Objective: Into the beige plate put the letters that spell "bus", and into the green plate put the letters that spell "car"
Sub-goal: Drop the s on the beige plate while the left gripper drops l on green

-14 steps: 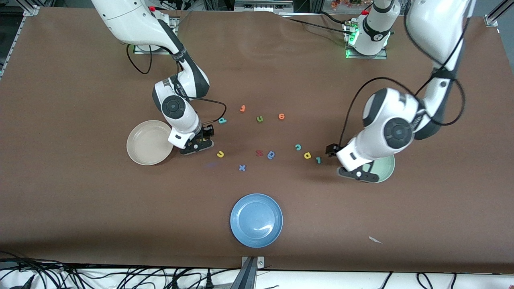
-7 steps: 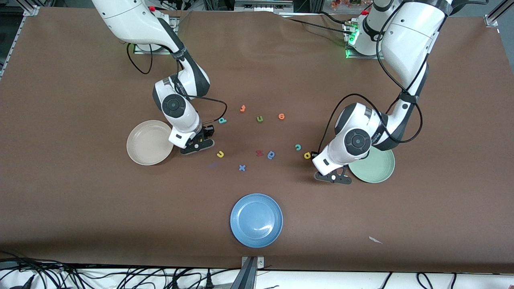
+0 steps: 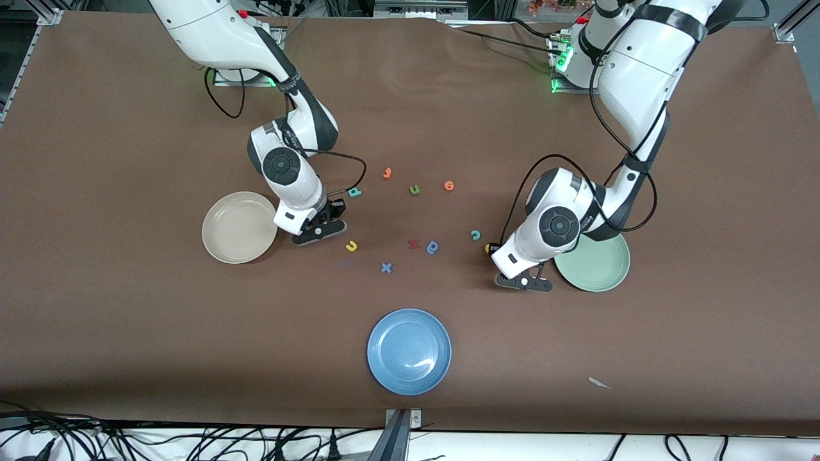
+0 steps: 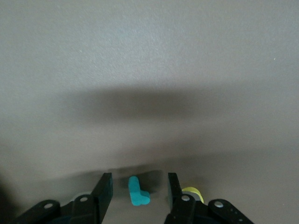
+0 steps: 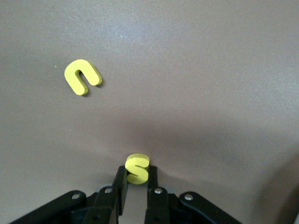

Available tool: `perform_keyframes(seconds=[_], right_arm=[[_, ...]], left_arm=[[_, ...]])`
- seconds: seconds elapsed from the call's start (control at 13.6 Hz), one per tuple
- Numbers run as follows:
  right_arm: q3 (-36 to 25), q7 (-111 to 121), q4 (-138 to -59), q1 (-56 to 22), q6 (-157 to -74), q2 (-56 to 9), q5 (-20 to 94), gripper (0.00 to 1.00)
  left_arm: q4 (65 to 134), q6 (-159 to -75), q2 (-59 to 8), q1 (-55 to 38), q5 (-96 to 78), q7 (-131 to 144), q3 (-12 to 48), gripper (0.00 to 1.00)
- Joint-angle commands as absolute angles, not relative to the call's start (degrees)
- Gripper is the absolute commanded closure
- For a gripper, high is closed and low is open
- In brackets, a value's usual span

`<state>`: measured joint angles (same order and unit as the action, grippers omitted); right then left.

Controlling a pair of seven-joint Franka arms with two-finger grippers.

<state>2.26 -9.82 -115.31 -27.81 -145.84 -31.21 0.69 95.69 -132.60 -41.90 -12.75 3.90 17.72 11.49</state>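
The small yellow foam "s" [image 5: 137,168] is now sitting clamped in the right gripper [image 5: 137,179] beside the round cream-beige plate [image 3: 221,246]. The left gripper [image 4: 138,191], having swung off the pale green plate [image 3: 602,272], is straddling the teal foam "r" [image 4: 138,192], jaws apart; yellow letter lying nearby.

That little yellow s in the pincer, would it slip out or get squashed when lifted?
Probably neither. The yellow s looks thick and flat-sided, so the right pincer, shut on it, likely grips well. It seems light and foam-like: it may dent slightly, and won't roll if dropped.
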Motion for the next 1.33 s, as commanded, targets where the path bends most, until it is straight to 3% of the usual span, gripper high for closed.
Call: perform_keyframes(seconds=[0.0,0.15,0.3,0.52,0.81,0.89,0.96,1.25], right_arm=[[2.4,-9.8,-115.1,-27.7,-146.7,-31.4,0.8,1.00],[0.3,-8.5,-112.9,-27.0,-142.0,-29.8,0.7,1.00],[-3.2,-5.4,-111.3,-26.9,-136.4,-27.3,1.0,1.00],[-9.5,-0.5,-111.8,-26.9,-132.6,-25.0,1.0,1.00],[-13.4,0.8,-115.8,-26.7,-134.2,-25.2,1.4,1.00],[-13.9,0.8,-116.4,-26.5,-133.9,-25.2,1.4,0.86],[-14.2,0.8,-116.5,-26.1,-133.7,-25.2,1.4,0.04],[-12.0,-2.5,-112.1,-26.5,-131.6,-24.8,3.7,0.00]], left_arm=[[96.1,-133.2,-42.1,-13.3,5.7,19.6,11.3,0.55],[96.2,-133.3,-42.4,-13.2,5.7,19.6,11.3,0.62],[96.3,-133.3,-42.4,-13.1,5.7,19.6,11.3,0.84],[96.3,-133.2,-42.3,-12.8,5.8,19.4,11.3,0.99],[96.1,-130.5,-40.0,-12.4,5.8,19.1,11.3,1.00],[95.5,-127.4,-38.4,-12.3,5.8,19.1,11.2,1.00],[95.4,-125.0,-37.0,-12.2,5.9,18.9,10.8,1.00],[95.4,-120.1,-33.7,-5.4,5.9,7.2,10.6,1.00]])
